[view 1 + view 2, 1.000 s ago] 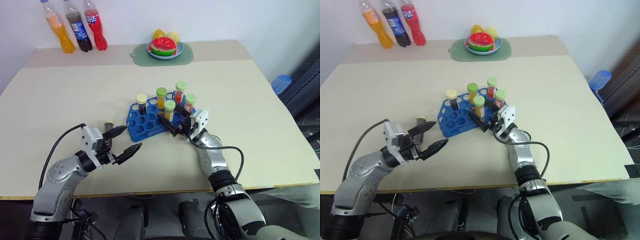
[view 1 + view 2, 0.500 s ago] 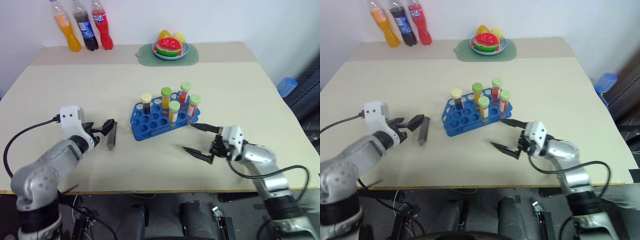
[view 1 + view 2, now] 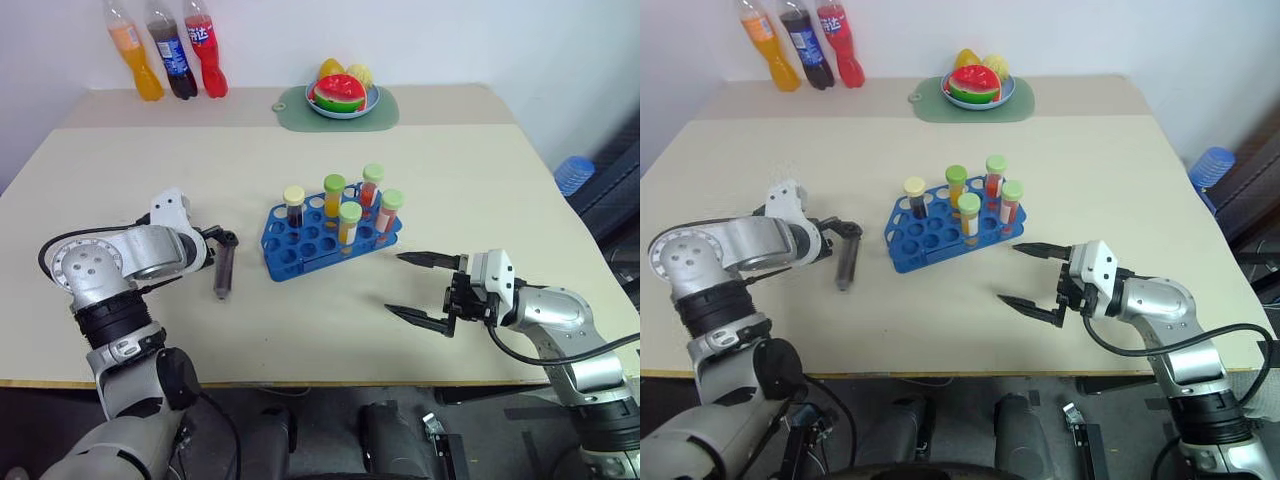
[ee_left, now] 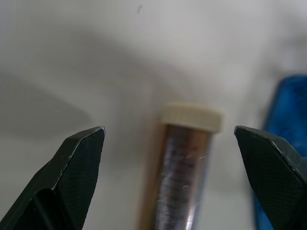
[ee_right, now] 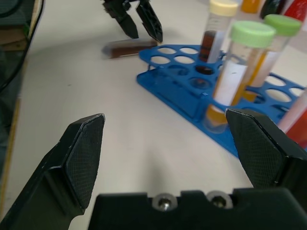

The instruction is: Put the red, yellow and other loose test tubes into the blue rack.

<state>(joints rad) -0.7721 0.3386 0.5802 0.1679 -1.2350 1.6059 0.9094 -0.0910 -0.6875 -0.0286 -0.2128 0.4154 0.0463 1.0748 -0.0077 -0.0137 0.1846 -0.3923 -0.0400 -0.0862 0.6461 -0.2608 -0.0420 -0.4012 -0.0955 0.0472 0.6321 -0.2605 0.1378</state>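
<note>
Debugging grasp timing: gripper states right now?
Left gripper: open, straddling the loose brown tube, not gripping.
Right gripper: open, empty.

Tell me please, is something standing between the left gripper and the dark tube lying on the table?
Nothing visible does. The left gripper is open, with its fingers either side of the dark tube, which lies flat on the table beside the blue rack. Only bare tabletop lies between the tube and the rack.
</note>
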